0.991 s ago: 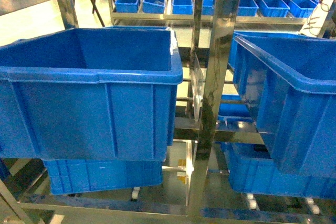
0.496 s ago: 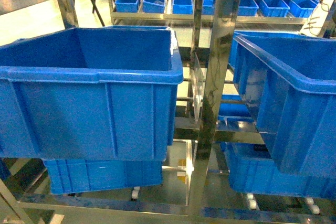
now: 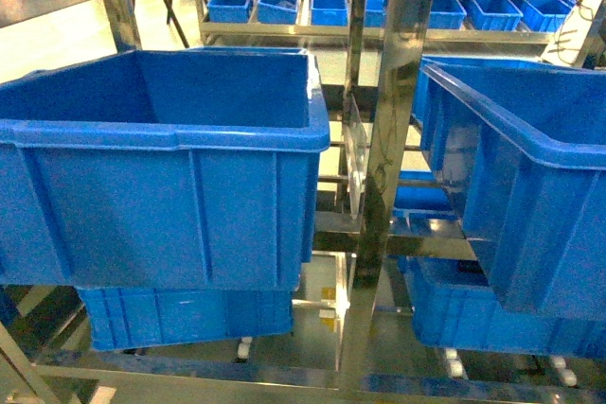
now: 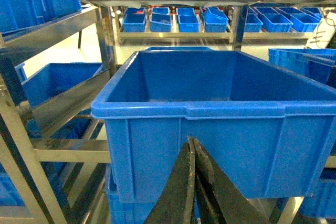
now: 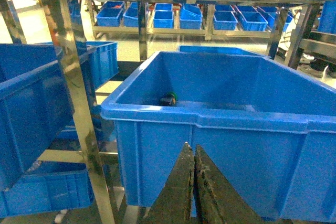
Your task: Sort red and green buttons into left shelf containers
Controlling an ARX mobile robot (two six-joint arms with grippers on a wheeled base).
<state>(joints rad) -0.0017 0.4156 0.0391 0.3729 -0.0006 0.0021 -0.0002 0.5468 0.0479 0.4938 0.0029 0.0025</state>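
Both the left gripper (image 4: 192, 145) and right gripper (image 5: 193, 151) are pressed together and carry nothing, each hanging before a bin. A green button (image 5: 169, 98) lies in the right bin (image 5: 210, 120); it looks unfetched. Next, judging so: spread and reach in over that rim. No red button shows.

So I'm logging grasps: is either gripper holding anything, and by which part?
Nothing is held: the left gripper and right gripper are both shut on nothing, before large blue plastic bins.
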